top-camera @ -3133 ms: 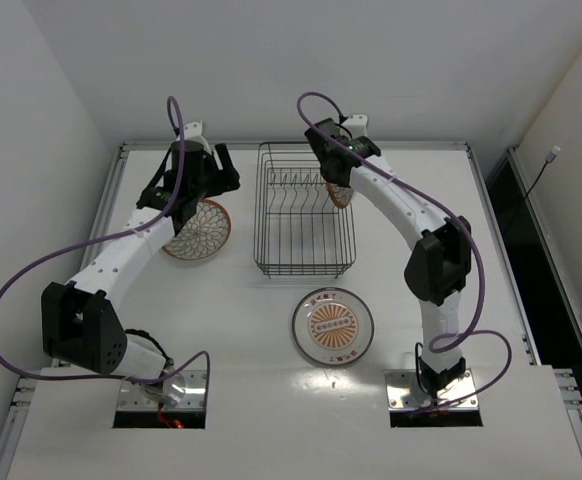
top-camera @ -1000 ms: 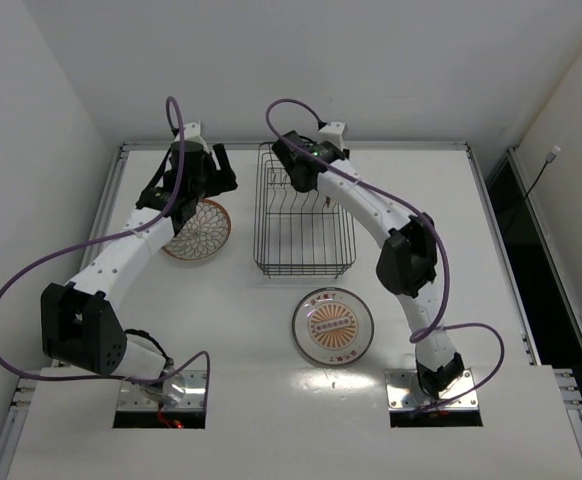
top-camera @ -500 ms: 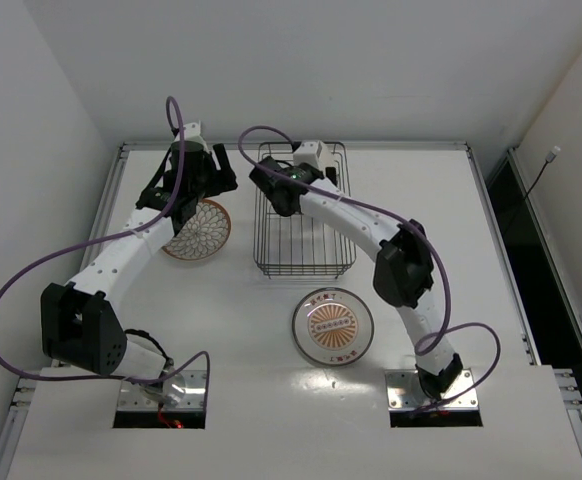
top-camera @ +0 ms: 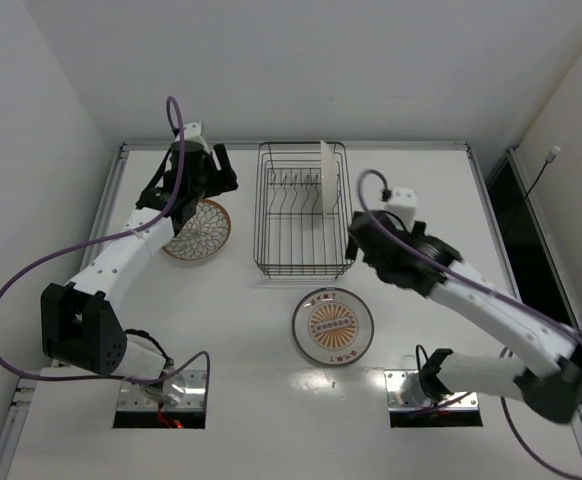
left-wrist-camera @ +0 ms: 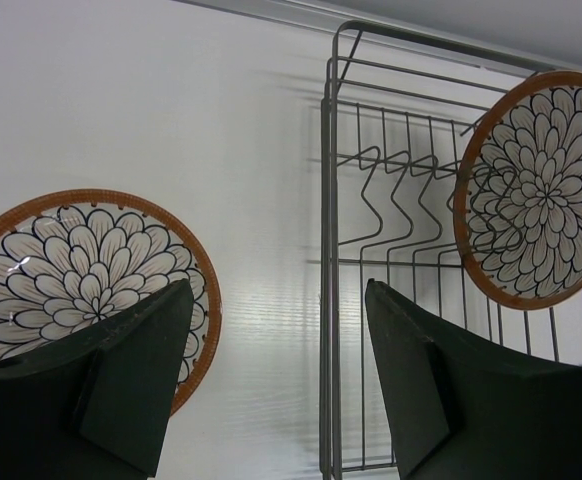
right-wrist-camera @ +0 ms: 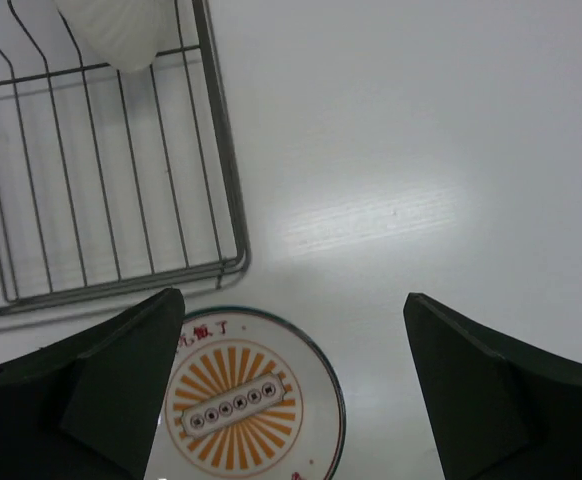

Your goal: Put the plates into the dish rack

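So the dish rack [top-camera: 303, 212] sits mid-desk toward the far edge with one standing plate [left-wrist-camera: 536, 190] already upright in its far right corner. The flower plate [top-camera: 207, 228] lies flat by the desk's left edge and the sunburst plate [top-camera: 333, 325] is flat in front of the rack, closer to the near edge. Left gripper [left-wrist-camera: 279, 300] hangs over the flower plate, jaws spread wide and empty; right gripper [right-wrist-camera: 293, 305] is wide open too, gripping nothing, off the rack's near right corner.
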### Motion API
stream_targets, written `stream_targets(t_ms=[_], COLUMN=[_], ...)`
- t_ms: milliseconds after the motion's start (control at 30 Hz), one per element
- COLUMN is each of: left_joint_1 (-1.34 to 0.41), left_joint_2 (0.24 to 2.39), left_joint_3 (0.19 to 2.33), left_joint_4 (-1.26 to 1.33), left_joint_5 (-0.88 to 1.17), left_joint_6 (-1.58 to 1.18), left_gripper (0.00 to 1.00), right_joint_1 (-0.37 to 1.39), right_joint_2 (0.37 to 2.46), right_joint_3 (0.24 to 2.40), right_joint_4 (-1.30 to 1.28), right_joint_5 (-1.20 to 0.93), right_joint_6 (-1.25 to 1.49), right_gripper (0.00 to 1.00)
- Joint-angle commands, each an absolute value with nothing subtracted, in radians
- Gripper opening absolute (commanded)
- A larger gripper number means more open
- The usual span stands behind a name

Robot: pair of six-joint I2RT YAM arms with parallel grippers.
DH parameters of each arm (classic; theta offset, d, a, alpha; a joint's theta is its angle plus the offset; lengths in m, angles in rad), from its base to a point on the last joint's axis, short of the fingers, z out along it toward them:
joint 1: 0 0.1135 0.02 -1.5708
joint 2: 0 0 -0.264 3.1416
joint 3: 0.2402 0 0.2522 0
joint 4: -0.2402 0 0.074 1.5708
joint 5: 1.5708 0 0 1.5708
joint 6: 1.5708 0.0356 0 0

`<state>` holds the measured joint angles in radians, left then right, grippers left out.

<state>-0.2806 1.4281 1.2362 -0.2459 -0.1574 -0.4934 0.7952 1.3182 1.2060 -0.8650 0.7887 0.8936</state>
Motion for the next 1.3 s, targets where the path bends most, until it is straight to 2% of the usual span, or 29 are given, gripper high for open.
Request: stream_targets(t_ms=[0,33,100,233,433,567,733,800,967,1067,1100,1167,1200,1267], left_joint_1=[-0.282,-0.282,-0.282,-0.282,-0.282,-0.282,-0.282,-0.282,-0.282,-0.282,-0.282,-0.282,-0.282,-0.282], left_joint_2=[1.401,1.401,1.401,1.401,1.41,1.419,1.419,1.419,1.419,1.419,1.419,1.419,1.419,1.419], left_joint_3=[1.246,1.246,1.246,1.236,1.236,1.227,1.227,1.227,1.227,1.227,1.227,1.227,1.227,1.227], left_joint_4=[-0.218,-0.218,-0.218,-0.209,-0.209,-0.209,-0.209,-0.209,-0.209,-0.209,-0.209,-0.209,-0.209,-0.209], left_joint_5=[-0.167,-0.157,-0.147,-0.135,-0.135,-0.135,-0.126,-0.126,-0.137,-0.137,-0.137,-0.137,-0.137,-0.137], left_joint_6=[-0.48,-0.48,-0.48,-0.489,-0.489,-0.489,-0.489,-0.489,-0.489,-0.489,-0.489,-0.489,-0.489,-0.489], left_gripper=[0.67,0.67,0.67,0.67,0.67,0.67,0.67,0.67,0.67,0.67,0.67,0.67,0.67,0.67], right_joint_1=[0.781,0.781,0.772,0.772,0.772,0.772,0.772,0.772,0.762,0.762,0.762,0.762,0.762,0.762], right_joint_2=[1.038,0.896,0.757,0.629,0.473,0.356,0.379,0.434,0.618,0.686,0.695,0.695,0.695,0.686], right_joint_3=[0.92,0.872,0.774,0.603,0.239,0.102,-0.073,-0.115,-0.14,-0.13,-0.13,-0.13,-0.13,-0.13], right_joint_4=[-0.695,-0.678,-0.71,-0.736,-0.592,-0.549,-0.343,-0.202,-0.071,-0.031,-0.019,-0.018,-0.018,-0.041], right_joint_5=[0.597,0.565,0.511,0.396,0.256,0.213,0.094,0.055,0.034,0.034,0.034,0.034,0.043,0.043], right_joint_6=[0.92,0.934,0.988,1.158,1.418,1.532,1.6,1.615,1.629,1.629,1.629,1.629,1.629,1.629], right_gripper=[0.91,0.95,0.96,0.96,0.96,0.96,0.95,0.91,0.76,0.59,0.46,0.35,0.24,0.15])
